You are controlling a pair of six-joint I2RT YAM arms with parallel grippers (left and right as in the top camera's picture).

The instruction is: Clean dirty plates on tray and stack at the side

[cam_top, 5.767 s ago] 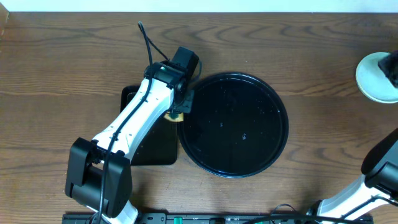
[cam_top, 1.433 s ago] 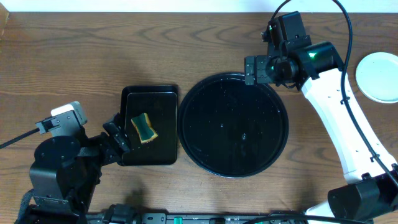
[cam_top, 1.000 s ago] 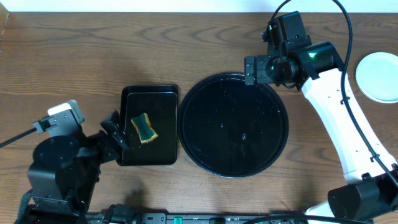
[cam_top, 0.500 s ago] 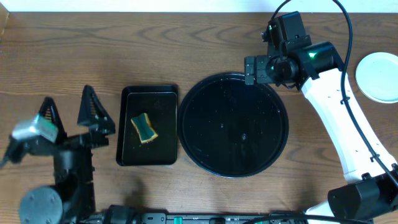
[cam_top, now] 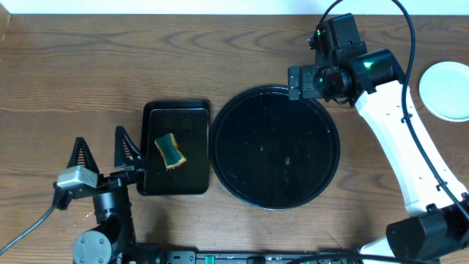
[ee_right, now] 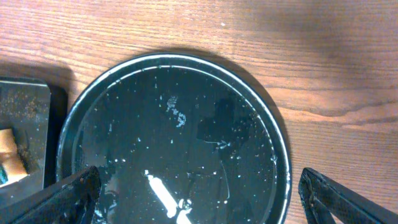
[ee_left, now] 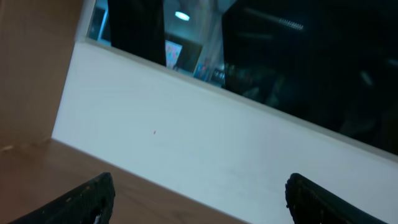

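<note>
The round black tray (cam_top: 275,147) lies mid-table, wet and speckled with droplets, with no plate on it; the right wrist view shows its rim (ee_right: 283,155). A pale round plate (cam_top: 444,89) rests on the bare wood at the far right edge; I cannot tell whether others lie under it. My right gripper (ee_right: 202,208) hangs open over the tray's far rim, holding nothing. My left gripper (cam_top: 102,151) stands open at the front left, fingers (cam_top: 126,145) raised off the table. In the left wrist view that gripper (ee_left: 199,205) frames wall, a dark window and some wood.
A smaller rectangular black tray (cam_top: 192,117) lies left of the round one, with a yellow-green sponge (cam_top: 170,149) in it. The right arm (cam_top: 399,147) runs down the table's right side. A white wall panel (ee_left: 217,143) stands behind the table.
The left arm has drawn back from the rectangular tray to the front left and tipped its open gripper upward. The sponge stays in that tray. The right arm has moved from the plate to the round tray.
</note>
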